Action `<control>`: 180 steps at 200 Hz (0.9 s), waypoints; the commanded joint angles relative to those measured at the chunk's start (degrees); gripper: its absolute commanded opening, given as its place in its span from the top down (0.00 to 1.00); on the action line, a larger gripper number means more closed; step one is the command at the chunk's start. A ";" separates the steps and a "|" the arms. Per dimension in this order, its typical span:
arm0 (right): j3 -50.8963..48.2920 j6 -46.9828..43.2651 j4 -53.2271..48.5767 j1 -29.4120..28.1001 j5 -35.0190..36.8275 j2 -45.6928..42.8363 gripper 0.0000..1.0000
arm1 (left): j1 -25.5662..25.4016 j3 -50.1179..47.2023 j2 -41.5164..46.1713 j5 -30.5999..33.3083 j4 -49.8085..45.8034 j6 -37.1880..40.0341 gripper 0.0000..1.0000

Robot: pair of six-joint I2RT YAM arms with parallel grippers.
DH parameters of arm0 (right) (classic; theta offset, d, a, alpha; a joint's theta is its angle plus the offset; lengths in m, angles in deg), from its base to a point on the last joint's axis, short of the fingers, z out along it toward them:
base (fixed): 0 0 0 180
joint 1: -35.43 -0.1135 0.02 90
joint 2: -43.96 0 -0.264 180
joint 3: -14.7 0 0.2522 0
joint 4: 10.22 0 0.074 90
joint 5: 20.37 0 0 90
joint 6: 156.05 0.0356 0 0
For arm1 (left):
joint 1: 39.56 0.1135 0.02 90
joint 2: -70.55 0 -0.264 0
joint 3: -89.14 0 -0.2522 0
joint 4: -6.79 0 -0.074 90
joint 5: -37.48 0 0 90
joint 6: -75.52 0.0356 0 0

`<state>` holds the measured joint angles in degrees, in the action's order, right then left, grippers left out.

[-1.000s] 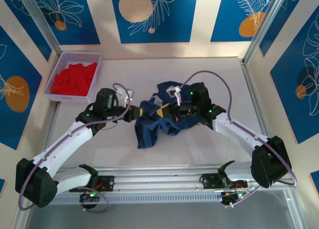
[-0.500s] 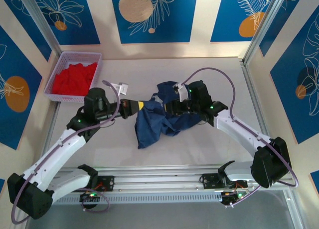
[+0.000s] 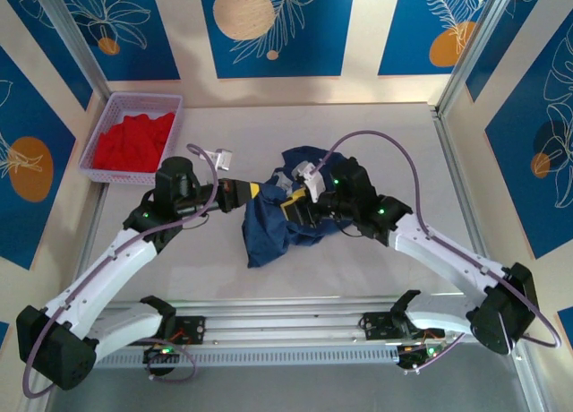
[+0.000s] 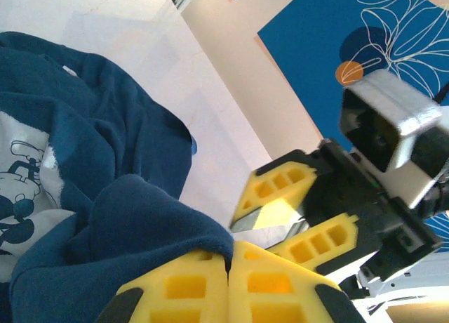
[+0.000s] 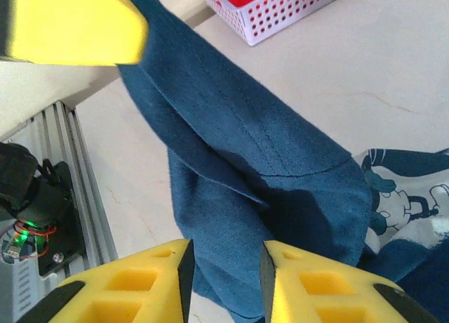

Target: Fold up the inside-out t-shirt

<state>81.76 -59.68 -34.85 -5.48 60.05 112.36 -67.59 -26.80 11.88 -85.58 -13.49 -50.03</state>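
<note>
Found left gripper (image 3: pixel 253 190) raised higher since a second ago, pinched shut on a fold of the inside-out t-shirt (image 3: pixel 269 228). Found right gripper (image 5: pixel 224 256) let go since then, fingers parted above the cloth. Noted shirt bunched mid-table between both. Logged pale table (image 3: pixel 385 130), lilac basket (image 3: pixel 134 97) of red garment (image 3: pixel 134 141) far left, blue leaf-print walls (image 3: pixel 273 27).

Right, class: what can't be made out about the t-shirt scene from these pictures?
- Top external: the t-shirt is bunched under both arms, so sleeves and collar cannot be told apart.
- Left wrist: the print is cut by the left edge and partly folded under cloth.
- Right wrist: the basket is cut by the top edge, the right claw by the bottom.
</note>
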 commanded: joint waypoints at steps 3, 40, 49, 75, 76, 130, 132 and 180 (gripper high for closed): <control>1.73 -2.98 2.85 -0.88 0.17 3.48 0.66 | -0.27 0.59 0.05 -2.10 0.64 -0.14 1.00; 3.23 -3.35 5.19 -1.19 -1.11 7.63 0.66 | -0.27 0.32 -0.04 -2.80 0.82 -0.03 1.00; 3.68 -3.29 5.65 -1.25 -1.01 8.37 0.66 | -0.27 0.32 -0.04 -2.89 0.72 0.13 1.00; 4.87 -3.55 6.47 -1.28 -0.98 10.22 0.67 | -0.27 0.38 -0.15 -3.00 0.50 0.45 1.00; 4.92 -3.51 6.52 -1.23 -0.97 10.29 0.67 | -0.27 0.34 -0.15 -3.03 0.48 0.47 1.00; 6.93 -4.15 7.33 -1.36 -2.78 12.78 0.90 | -0.27 0.42 -0.74 -2.41 -0.09 1.25 1.00; 6.91 -4.10 7.22 -1.37 -2.74 12.67 0.92 | -0.27 0.46 -0.74 -2.20 -0.23 1.33 1.00; 5.18 -3.40 3.73 -0.25 -4.74 5.09 1.00 | -0.27 0.85 -0.72 6.36 -5.85 5.13 1.00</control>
<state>86.85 -63.13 -29.92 -6.20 58.69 122.74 -67.59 -26.80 11.16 -84.05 -16.01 -48.17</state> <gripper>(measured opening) 0.058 0.036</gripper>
